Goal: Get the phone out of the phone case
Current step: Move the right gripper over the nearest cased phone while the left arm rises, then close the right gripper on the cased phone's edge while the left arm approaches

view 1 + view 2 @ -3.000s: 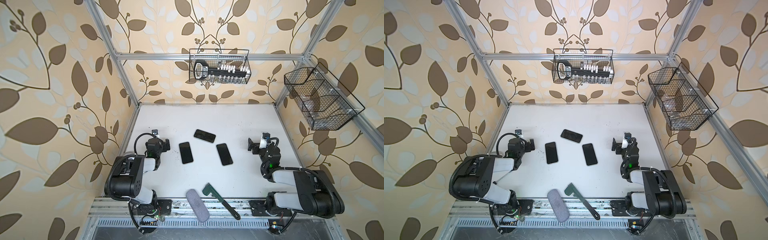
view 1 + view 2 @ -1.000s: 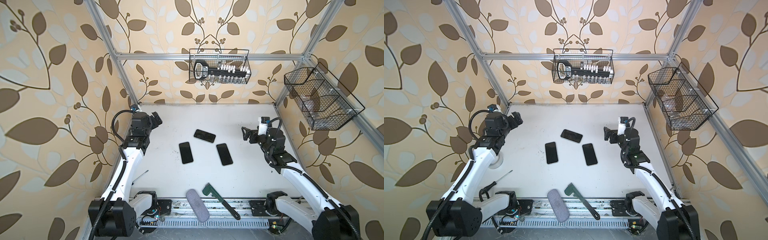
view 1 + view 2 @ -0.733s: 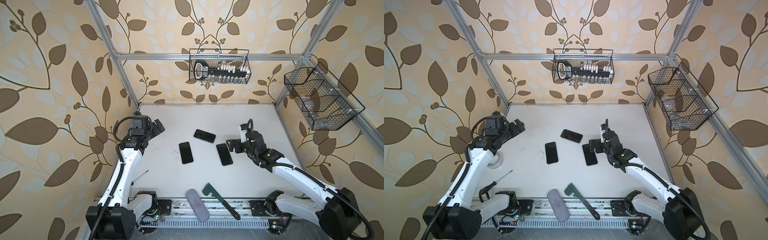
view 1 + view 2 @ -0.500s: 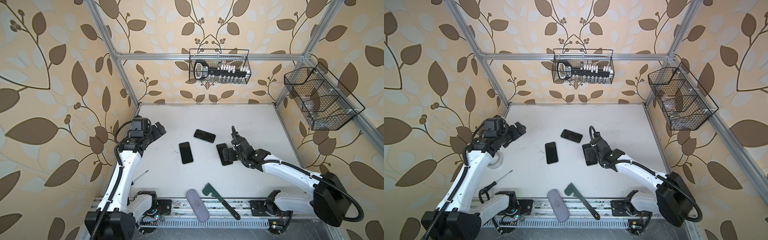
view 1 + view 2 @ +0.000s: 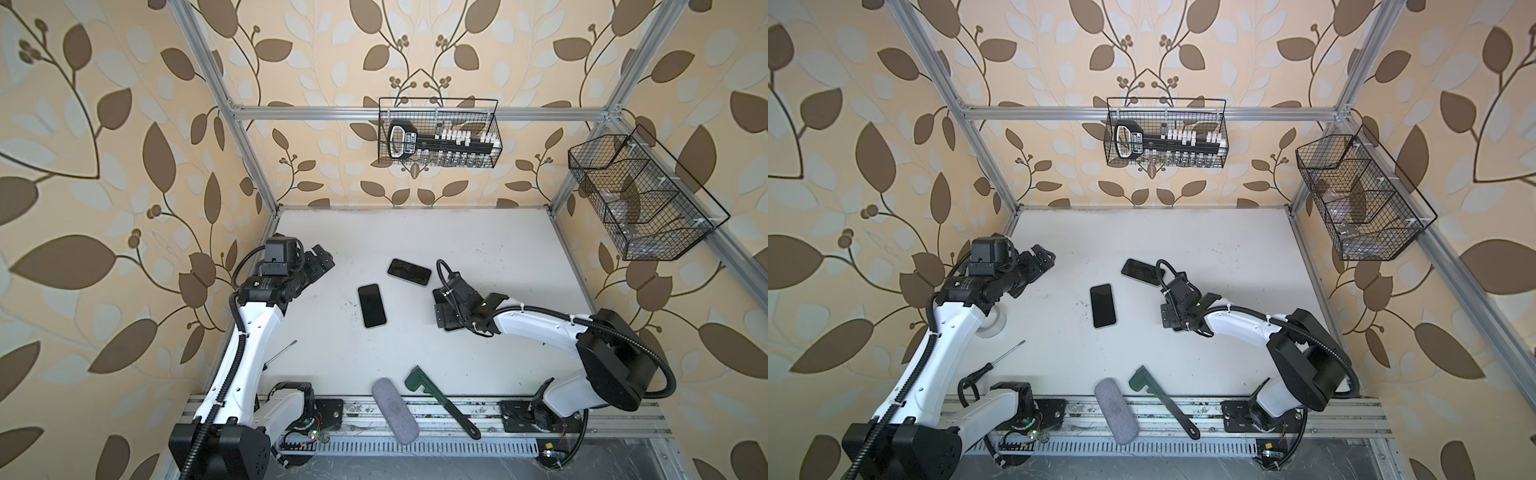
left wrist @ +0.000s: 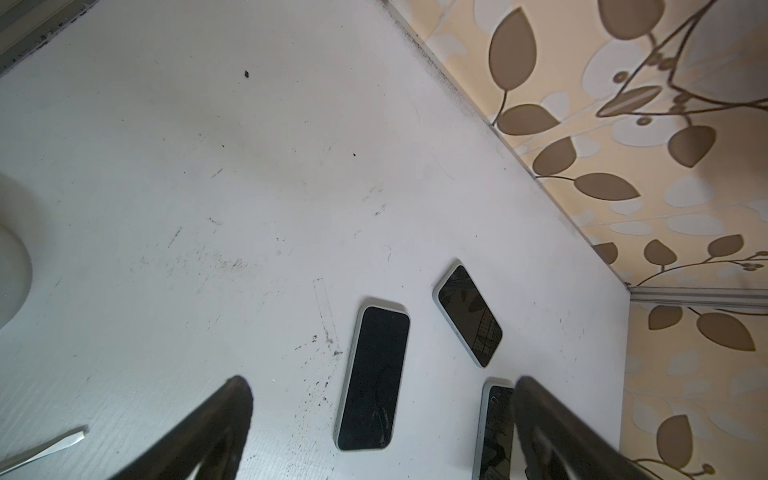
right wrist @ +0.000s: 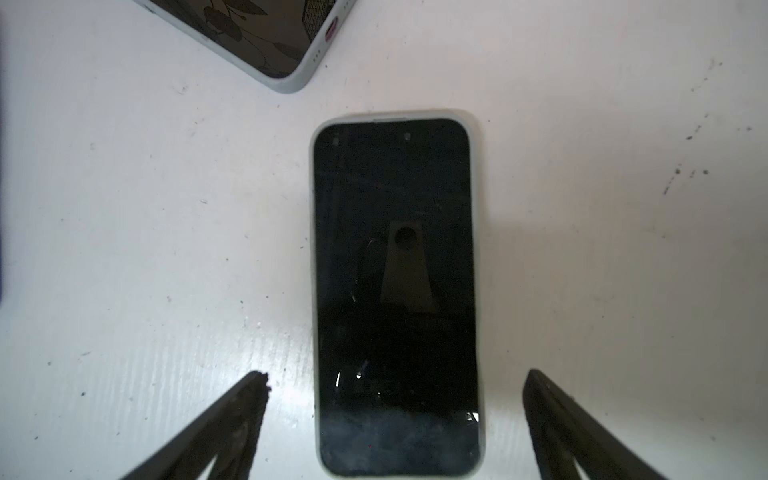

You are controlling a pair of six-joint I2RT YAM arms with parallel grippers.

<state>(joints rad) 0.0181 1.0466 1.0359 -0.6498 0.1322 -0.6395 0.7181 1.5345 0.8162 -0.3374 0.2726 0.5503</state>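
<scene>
Two things lie nearest, across the front rail (image 5: 357, 419): a grey pouch (image 5: 395, 411) and a green wrench (image 5: 442, 401), close together but apart. To their left a screwdriver (image 5: 1000, 357) lies on the table (image 5: 415, 232) beside the left arm (image 5: 249, 332).

Further in, the right claw (image 7: 395, 384) hangs low over the phone (image 7: 395, 249), which lies flat, screen up, seated in its pale case (image 7: 470, 121). The jaws stand wide apart, one on each side of the phone's end, and in the wrist view they touch neither phone nor case. In both top views the claw hides most of the phone.

Left of it, well apart, the middle phone (image 5: 372, 305) lies screen up in its own case. A little beyond, the far phone (image 5: 409, 272) lies slanted, just beside the right wrist's cable (image 5: 441, 270). At the table's left edge the left claw (image 5: 320, 259) hovers above the surface, jaws spread, holding nothing.

Farthest back hangs a wire basket (image 5: 438, 133) with a black rack (image 5: 457, 143) in it. A second basket (image 5: 640, 199) hangs at the right.
</scene>
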